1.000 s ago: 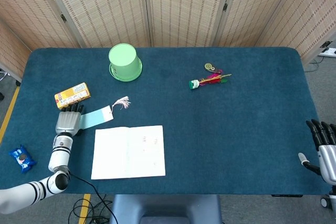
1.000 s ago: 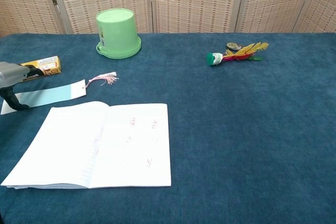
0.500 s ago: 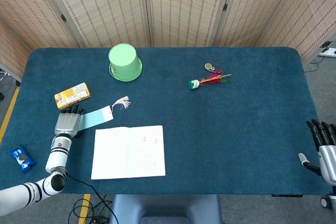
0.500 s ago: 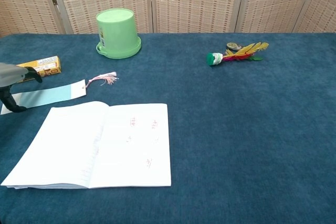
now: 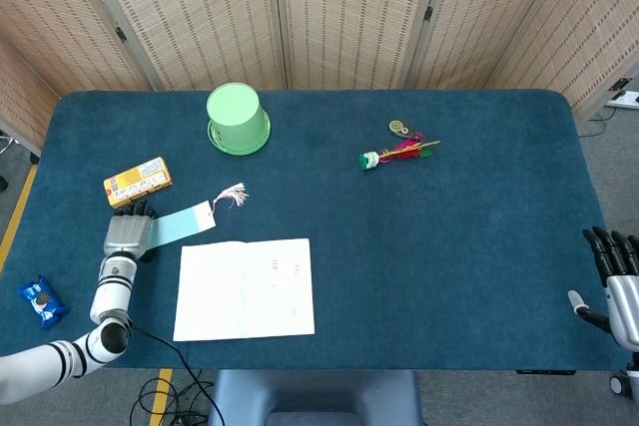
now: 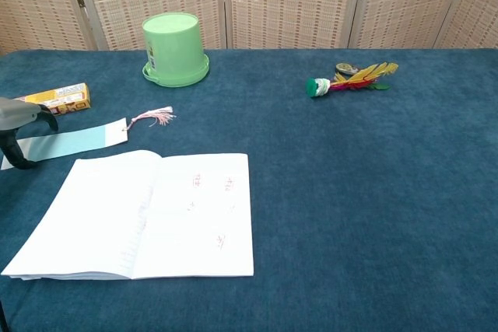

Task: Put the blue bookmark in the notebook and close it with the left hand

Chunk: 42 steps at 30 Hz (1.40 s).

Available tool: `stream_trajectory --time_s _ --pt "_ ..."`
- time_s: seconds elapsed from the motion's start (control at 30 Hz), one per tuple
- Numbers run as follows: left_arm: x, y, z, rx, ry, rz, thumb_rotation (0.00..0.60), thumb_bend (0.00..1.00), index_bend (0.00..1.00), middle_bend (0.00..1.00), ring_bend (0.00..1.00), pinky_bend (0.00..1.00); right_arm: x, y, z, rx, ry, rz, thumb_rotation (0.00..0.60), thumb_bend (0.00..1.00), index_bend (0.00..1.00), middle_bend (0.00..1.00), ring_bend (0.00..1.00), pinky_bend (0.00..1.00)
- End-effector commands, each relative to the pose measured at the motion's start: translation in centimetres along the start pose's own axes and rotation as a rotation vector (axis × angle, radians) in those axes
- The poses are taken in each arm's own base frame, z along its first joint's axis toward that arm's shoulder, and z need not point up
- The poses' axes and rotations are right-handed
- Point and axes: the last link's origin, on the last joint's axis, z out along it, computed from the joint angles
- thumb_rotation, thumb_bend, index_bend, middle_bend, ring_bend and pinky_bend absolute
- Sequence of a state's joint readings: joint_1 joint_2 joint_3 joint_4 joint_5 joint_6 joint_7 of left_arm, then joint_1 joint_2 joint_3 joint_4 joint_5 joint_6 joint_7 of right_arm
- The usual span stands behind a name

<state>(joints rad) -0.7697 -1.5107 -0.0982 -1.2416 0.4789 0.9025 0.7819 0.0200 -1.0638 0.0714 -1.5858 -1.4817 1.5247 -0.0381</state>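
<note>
Little is done so far. The bookmark [image 5: 185, 223] lies flat on the table [image 5: 449, 246], just beside the notebook's [image 5: 246, 288] upper left corner, its tassel [image 5: 231, 194] trailing toward the bucket [image 5: 238, 119]. The notebook is open, nothing between its pages. The left hand [image 5: 128, 231] sits over the bookmark's far end — thumb curled down at the strip's edge, though whether it actually pinches the paper I cannot tell. The right hand [image 5: 617, 281] hangs idle off the table's right edge, fingers loosely apart, empty. Left to do: grip, insert, close the cover.
</note>
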Motion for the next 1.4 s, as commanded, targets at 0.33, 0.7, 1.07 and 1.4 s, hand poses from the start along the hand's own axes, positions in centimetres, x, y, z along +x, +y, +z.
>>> stream_trajectory --time_s 0.33,0.7,1.07,1.4 --pt "0.0 0.6 0.1 -0.005 -0.002 -0.013 0.6 0.32 0.22 0.05 0.08 0.17 0.0 0.1 0.1 -0.005 -0.003 -0.001 0.6 0.2 0.04 0.07 0.06 0.07" --pt "-0.1 1.3 0.2 -0.014 0.006 -0.008 0.6 0.32 0.23 0.05 0.08 0.17 -0.1 0.4 0.0 -0.013 -0.005 0.001 0.6 0.2 0.04 0.07 0.06 0.07" --pt "-0.3 1.6 0.5 -0.008 0.027 -0.03 0.6 0.32 0.27 0.05 0.08 0.17 0.0 0.5 -0.1 -0.018 -0.003 0.0 0.6 0.2 0.04 0.07 0.06 0.07" --pt "0.0 1.2 0.3 -0.029 0.061 -0.041 0.6 0.32 0.29 0.05 0.08 0.17 0.0 0.3 0.0 -0.015 -0.001 -0.001 0.6 0.2 0.04 0.07 0.06 0.07"
